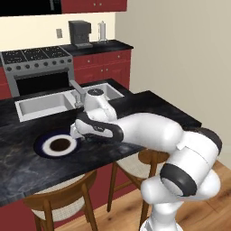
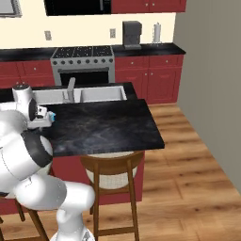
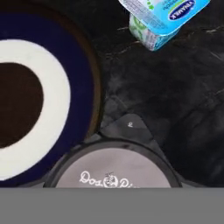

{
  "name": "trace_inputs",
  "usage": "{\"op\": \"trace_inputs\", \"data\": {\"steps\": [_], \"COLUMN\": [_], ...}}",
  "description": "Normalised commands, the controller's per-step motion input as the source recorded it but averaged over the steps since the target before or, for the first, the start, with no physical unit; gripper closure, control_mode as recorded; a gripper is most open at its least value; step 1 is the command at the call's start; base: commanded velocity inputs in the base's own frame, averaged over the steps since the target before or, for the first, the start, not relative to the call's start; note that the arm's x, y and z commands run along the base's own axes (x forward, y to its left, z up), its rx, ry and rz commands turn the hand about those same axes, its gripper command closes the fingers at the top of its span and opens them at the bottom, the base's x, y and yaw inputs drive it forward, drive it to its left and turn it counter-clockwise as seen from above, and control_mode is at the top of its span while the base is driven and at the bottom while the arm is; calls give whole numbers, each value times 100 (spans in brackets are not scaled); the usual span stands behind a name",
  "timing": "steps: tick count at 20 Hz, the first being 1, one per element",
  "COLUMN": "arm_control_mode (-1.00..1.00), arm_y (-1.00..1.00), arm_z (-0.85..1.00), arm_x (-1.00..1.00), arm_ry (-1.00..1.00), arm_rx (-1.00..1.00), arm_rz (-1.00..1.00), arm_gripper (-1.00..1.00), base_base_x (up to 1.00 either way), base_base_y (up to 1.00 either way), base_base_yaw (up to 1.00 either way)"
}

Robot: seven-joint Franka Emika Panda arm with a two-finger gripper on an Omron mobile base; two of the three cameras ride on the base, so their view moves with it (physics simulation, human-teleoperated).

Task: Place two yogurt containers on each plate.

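The dark navy plate (image 1: pixel 58 144) with its white ring and dark centre lies on the black counter; in the hand view the plate (image 3: pixel 48 100) is at the left. My gripper (image 1: pixel 76 131) hangs at the plate's right edge, shut on a yogurt container (image 3: pixel 114 168) whose grey-white lid hides the fingertips and overlaps the plate's rim. From the right base view the other cup (image 2: pixel 51 116) is a light-blue spot at the hand. A second yogurt container (image 3: pixel 159 17) stands upright on the counter just beyond. The white plate with red-orange rings is out of view.
A double sink (image 1: pixel 45 106) with a faucet (image 1: pixel 76 91) is set in the counter behind the plate. Wooden stools (image 1: pixel 58 198) stand under the counter's near edge (image 2: pixel 108 148). The stove (image 1: pixel 38 67) sits against the far wall.
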Motion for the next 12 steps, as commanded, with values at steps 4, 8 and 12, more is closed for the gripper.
{"op": "trace_inputs", "data": {"steps": [4,8,12], "arm_control_mode": [-100,-100,-100], "arm_y": [97,72,67], "arm_z": [1,-7,-9], "arm_x": [61,45,58], "arm_ry": [-4,0,0], "arm_rx": [-1,-3,-1], "arm_rz": [0,0,0], "arm_gripper": [100,100,-100], "base_base_x": [0,0,0], "base_base_y": [0,0,0], "base_base_yaw": [0,0,0]}}
